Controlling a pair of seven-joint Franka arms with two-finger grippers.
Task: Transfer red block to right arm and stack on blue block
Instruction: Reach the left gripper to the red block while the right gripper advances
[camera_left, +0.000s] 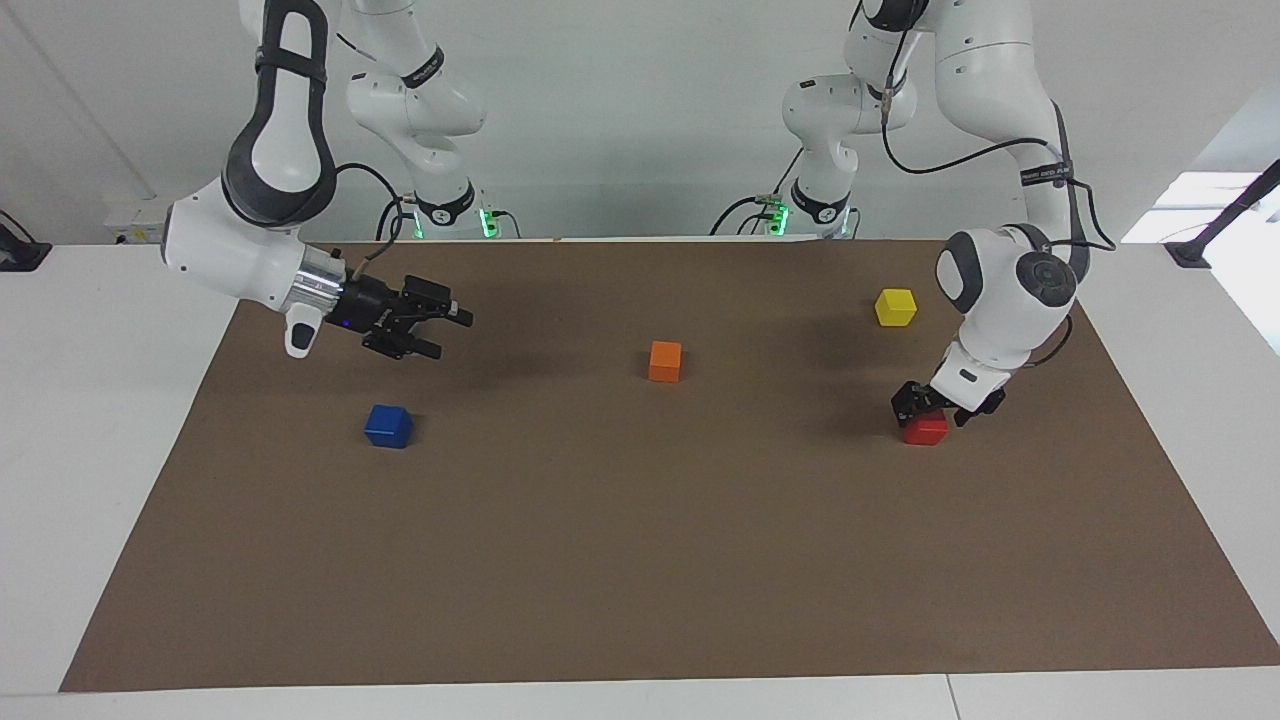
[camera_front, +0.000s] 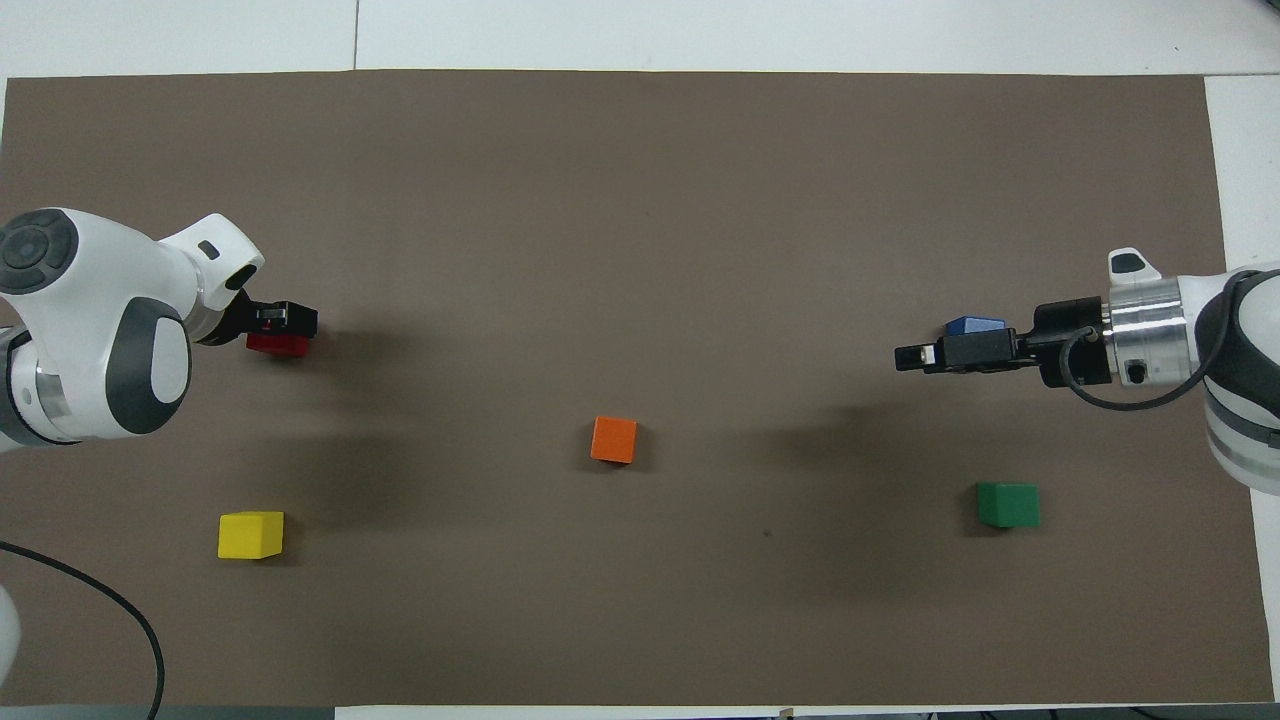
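Observation:
The red block lies on the brown mat toward the left arm's end. My left gripper is lowered onto it, open, with a finger down on each side of the block's top. The blue block sits toward the right arm's end. My right gripper hangs open above the mat, pointing sideways toward the table's middle with nothing between its fingers. In the overhead view it partly covers the blue block; in the facing view it is well above it.
An orange block sits mid-mat. A yellow block lies nearer the robots than the red one. A green block lies nearer the robots than the blue one, hidden by the right gripper in the facing view.

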